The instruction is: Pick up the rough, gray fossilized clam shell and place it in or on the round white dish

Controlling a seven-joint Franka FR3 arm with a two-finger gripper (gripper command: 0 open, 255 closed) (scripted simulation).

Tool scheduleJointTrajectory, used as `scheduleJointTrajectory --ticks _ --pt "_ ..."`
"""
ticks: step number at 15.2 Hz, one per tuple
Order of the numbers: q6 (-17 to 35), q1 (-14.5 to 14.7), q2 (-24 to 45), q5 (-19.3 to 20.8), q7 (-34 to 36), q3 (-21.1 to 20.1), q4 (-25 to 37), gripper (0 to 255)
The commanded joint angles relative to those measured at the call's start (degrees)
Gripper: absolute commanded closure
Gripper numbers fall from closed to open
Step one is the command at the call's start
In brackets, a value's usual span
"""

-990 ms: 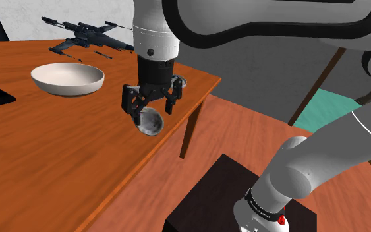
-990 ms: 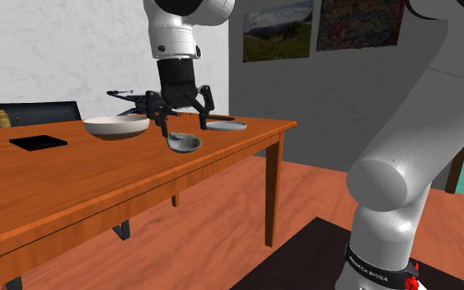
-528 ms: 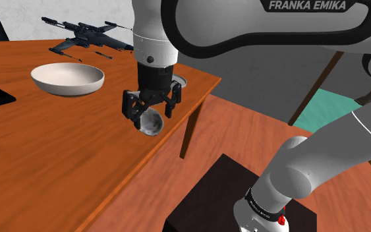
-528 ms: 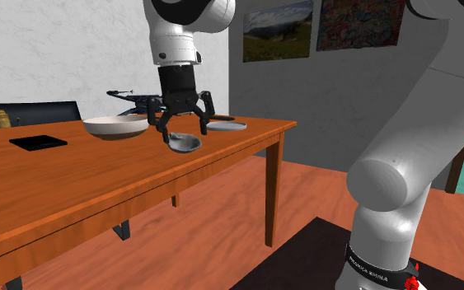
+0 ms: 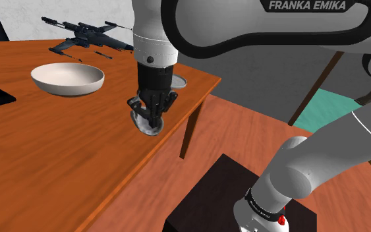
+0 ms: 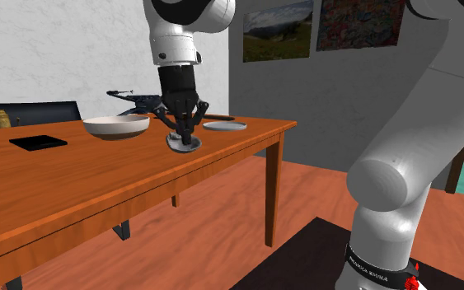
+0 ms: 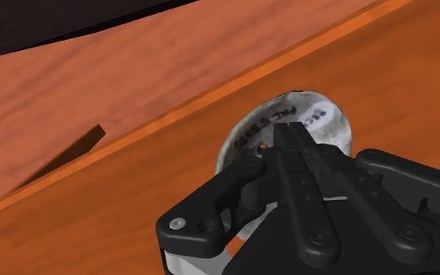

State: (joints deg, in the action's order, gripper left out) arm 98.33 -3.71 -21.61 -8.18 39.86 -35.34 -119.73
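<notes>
The fingers (image 7: 292,168) are drawn nearly together, with only a sliver between the tips, and they press into the hollow of the clam shell (image 7: 320,117), apparently pinching a thin part of its wall near the middle. The wrist view does not show how much of the wall sits between the pads, so I judge the hold to be narrow rather than deep.

The shell is pale grey and mottled, and it lies on the worktop (image 5: 45,151) close to the edge that faces the stand. It looks stiff and stony, fairly light for its bulk, and liable to chip if knocked. Its rough surface should grip well, but the curved wall could let it pivot or slip out of such a small pinch. A hold across the rim, where the wall is thinnest, would suit it best.

The round white dish (image 5: 65,89) stands well apart, toward the shoulder view's left, with a dark model aircraft (image 5: 85,36) beyond it. A small flat plate (image 6: 224,126) lies near the worktop's corner.
</notes>
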Motion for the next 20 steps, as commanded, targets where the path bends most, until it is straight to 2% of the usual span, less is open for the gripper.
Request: scheduleJointTrajectory --ticks 1,4,5,10,17,20 --pt "0.00 0.00 0.00 0.00 0.00 0.00 0.00 255" --pt "0.00 0.00 0.00 0.00 0.00 0.00 0.00 255" --pt "0.00 0.00 0.00 0.00 0.00 0.00 0.00 0" --pt "2.36 -3.04 4.53 -0.26 9.00 -1.07 7.50 0" --pt "7.74 -2.85 4.76 -0.42 8.96 -1.64 2.32 0" --pt "8.19 -2.84 4.81 -0.42 8.97 -1.70 1.92 0"
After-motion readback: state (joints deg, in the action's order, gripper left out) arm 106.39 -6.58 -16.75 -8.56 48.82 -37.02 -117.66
